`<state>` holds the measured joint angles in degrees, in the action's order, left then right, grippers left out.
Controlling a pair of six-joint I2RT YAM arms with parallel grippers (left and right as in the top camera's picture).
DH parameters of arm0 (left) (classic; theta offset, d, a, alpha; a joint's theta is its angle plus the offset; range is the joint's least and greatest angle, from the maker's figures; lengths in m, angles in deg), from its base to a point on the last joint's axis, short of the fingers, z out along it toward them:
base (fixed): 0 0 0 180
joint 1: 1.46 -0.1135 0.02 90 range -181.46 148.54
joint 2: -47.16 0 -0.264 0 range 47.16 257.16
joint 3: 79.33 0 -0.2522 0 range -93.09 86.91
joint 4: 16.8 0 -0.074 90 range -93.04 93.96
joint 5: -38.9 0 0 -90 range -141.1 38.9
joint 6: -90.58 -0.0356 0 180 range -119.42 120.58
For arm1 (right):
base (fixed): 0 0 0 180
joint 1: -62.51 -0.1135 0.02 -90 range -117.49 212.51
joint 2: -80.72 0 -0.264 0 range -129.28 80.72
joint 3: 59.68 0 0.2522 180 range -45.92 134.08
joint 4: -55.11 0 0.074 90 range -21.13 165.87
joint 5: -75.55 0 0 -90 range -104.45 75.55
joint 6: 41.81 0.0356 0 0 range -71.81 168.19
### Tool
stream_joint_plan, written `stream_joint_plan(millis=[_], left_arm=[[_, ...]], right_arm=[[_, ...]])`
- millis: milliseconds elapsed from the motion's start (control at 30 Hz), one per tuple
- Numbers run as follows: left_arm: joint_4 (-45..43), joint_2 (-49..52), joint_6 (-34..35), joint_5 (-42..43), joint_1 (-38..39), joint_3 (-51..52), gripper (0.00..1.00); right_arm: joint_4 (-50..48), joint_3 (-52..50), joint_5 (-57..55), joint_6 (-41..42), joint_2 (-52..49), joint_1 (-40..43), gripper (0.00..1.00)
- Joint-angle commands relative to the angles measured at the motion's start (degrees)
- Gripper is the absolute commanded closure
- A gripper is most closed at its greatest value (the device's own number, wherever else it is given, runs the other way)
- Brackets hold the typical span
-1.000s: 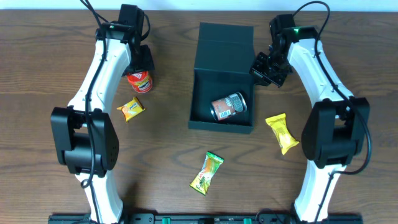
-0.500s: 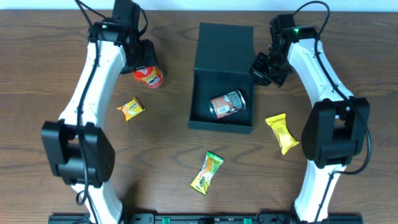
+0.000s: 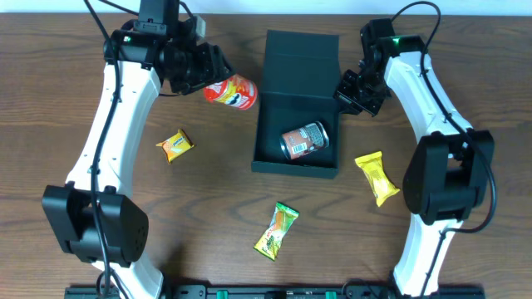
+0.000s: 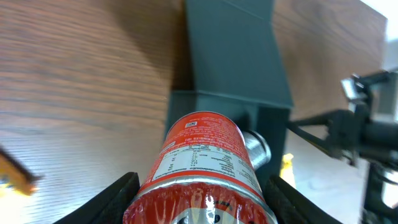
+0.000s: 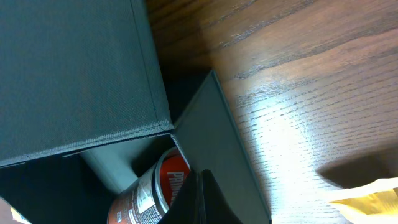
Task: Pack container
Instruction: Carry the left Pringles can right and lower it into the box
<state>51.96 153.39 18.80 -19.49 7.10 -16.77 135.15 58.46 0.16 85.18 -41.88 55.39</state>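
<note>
1. Left gripper [image 3: 209, 76]: you are clamping a tilted red can [image 3: 233, 92] just left of the container [image 3: 301, 66].
2. Container: sitting open between your grippers, with a grey can [image 3: 305, 140] lying inside.
3. Right gripper [image 3: 355, 96]: you are holding it shut and empty at the container's right wall.
</note>
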Motion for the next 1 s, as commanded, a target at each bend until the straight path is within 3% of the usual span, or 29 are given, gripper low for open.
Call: stream_joint_plan(millis=[0,367,533,967], left_arm=[[-0.26,-0.98,0.68,6.62,0.9,0.28,0.42],[0.17,-0.7,0.61,8.5,5.31,0.35,0.42],[-1.33,0.55,0.63,7.54,7.76,0.46,0.51],[-9.38,11.02,3.89,6.97,12.72,0.46,0.5]], right_arm=[[-0.09,-0.2,-0.31,-0.66,-0.31,-0.46,0.98],[0.55,-0.2,-2.36,-0.63,-0.31,3.52,0.98],[2.01,-0.2,-2.36,-0.66,-0.31,5.62,0.98],[3.39,-0.2,-2.38,-1.53,-0.31,6.08,0.98]])
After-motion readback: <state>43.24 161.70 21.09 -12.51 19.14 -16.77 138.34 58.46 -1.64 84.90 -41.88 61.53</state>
